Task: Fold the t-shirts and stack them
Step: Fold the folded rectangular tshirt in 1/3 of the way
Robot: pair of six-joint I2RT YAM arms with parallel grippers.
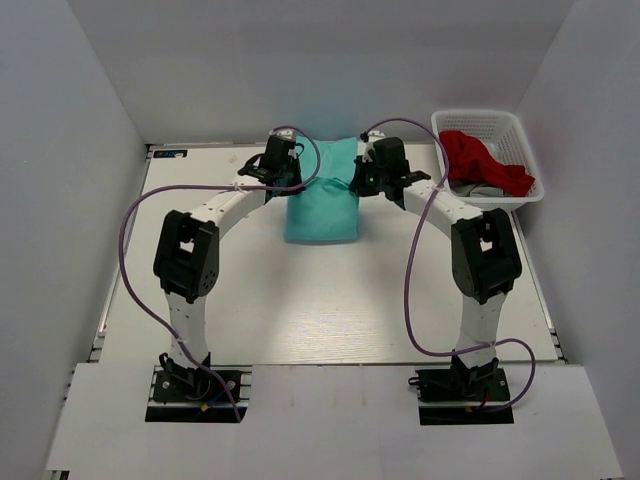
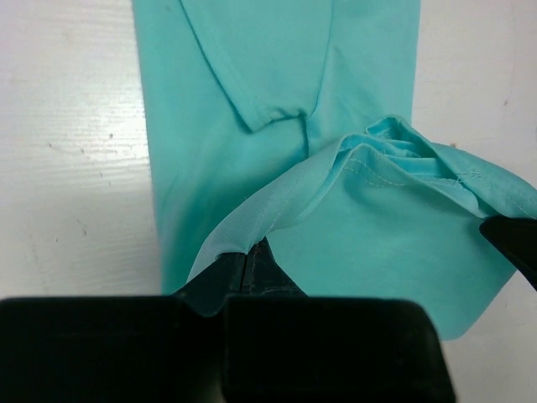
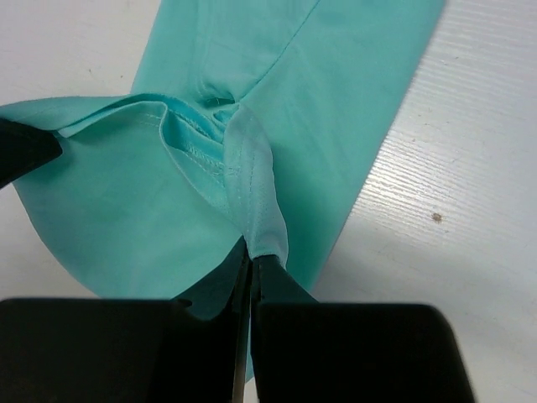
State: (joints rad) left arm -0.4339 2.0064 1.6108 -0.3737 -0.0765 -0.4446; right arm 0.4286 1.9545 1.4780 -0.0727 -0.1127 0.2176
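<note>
Left jaws: clamped on teal t-shirt (image 1: 322,200)
Right jaws: clamped likewise
Basket (image 1: 500,125): right of both jaws, holds red garment (image 1: 480,158), grey garment (image 1: 482,188)

no legible text or labels

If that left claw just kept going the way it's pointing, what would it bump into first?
Probably the teal fabric t-shirt it pinches: the left gripper points along it, though depth is unclear.

The right gripper (image 3: 252,267) pinches a lifted hem of the teal shirt (image 3: 336,92), jaws closed tight on the cloth. The rest lies on the white table (image 3: 478,168).
</note>
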